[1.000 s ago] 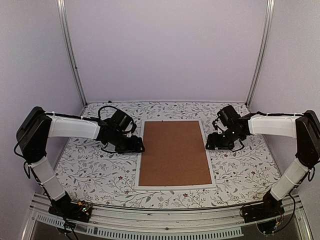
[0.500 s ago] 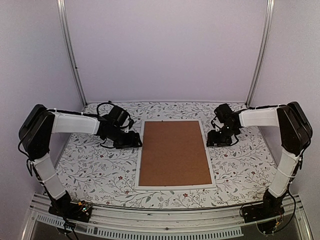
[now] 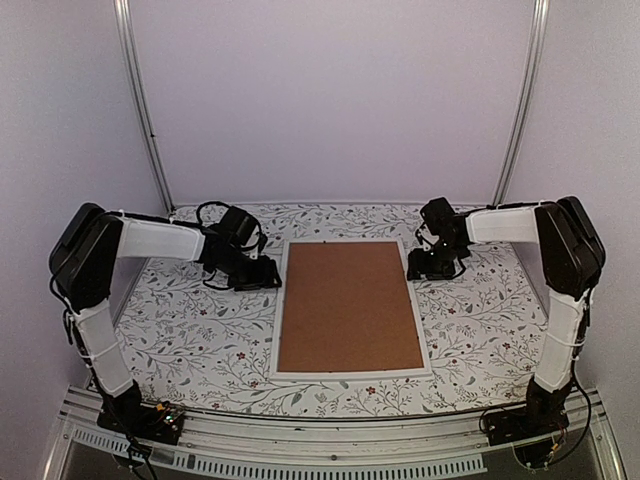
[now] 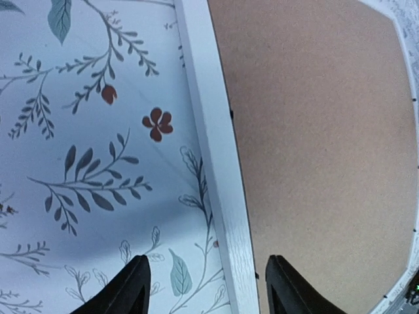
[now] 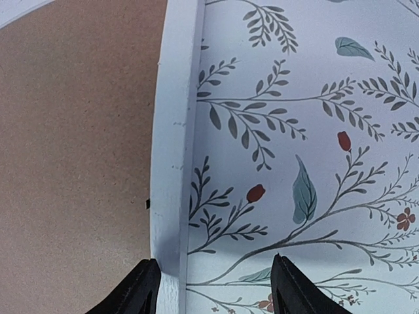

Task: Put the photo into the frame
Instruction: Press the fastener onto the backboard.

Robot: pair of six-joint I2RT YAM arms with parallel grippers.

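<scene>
The frame (image 3: pixel 272 330) lies flat mid-table with a brown backing board (image 3: pixel 348 305) filling it. The photo is hidden from every view. My left gripper (image 3: pixel 266 275) is open at the frame's left rail near the far end. In the left wrist view my left gripper (image 4: pixel 206 291) straddles the white rail (image 4: pixel 213 150), one finger over the cloth and one over the backing board (image 4: pixel 314 131). My right gripper (image 3: pixel 416 268) is open at the right rail. Seen from the right wrist, my right gripper (image 5: pixel 213 288) has one finger above the rail (image 5: pixel 177 98) and the other over the cloth.
A floral tablecloth (image 3: pixel 190 330) covers the table around the frame. Plain walls with metal corner posts (image 3: pixel 145 110) close in the back and sides. A metal rail (image 3: pixel 330 455) with the arm bases runs along the near edge.
Both grippers have slid along the frame's side rails toward the far end. Their jaws have narrowed a little but still stand apart.
</scene>
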